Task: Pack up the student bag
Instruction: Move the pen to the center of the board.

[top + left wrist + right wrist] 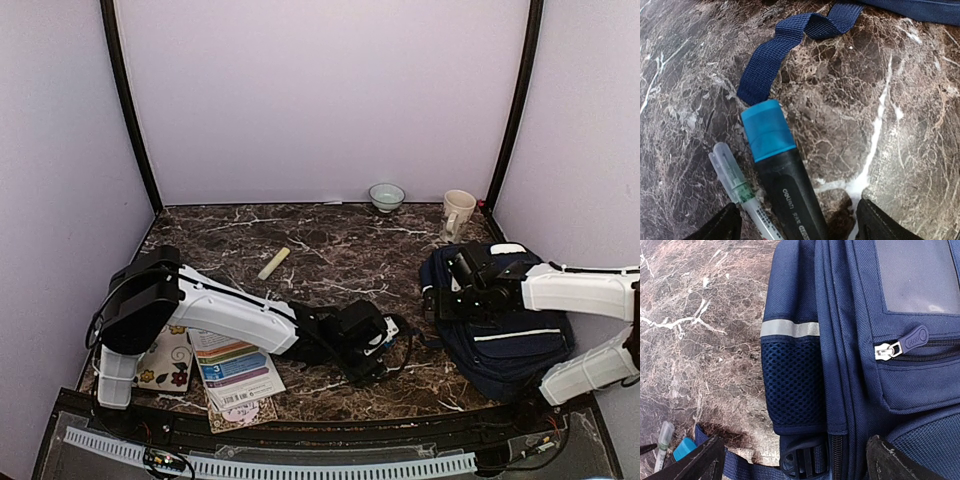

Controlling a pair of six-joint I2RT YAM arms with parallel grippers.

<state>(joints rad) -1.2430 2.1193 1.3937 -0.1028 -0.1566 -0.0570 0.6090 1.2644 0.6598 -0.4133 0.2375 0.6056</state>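
The student bag point(520, 350), a navy-blue backpack with pale stripes, lies flat at the right of the table. My right gripper point(800, 465) hangs open over its left side, by the mesh side pocket point(792, 385) and a front zip pull point(902, 345). My left gripper point(797, 227) stands open low over the marble, left of the bag. A black highlighter with a blue cap point(785, 185) and a clear-capped pen point(735, 182) lie between its fingers, untouched. The bag's loose strap point(775, 55) curls just beyond them.
A stack of notebooks point(235, 370) and a floral card point(165, 365) lie at the front left under the left arm. A pale stick point(273, 263) rests mid-table. A small bowl point(386, 196) and a white mug point(457, 213) stand at the back wall.
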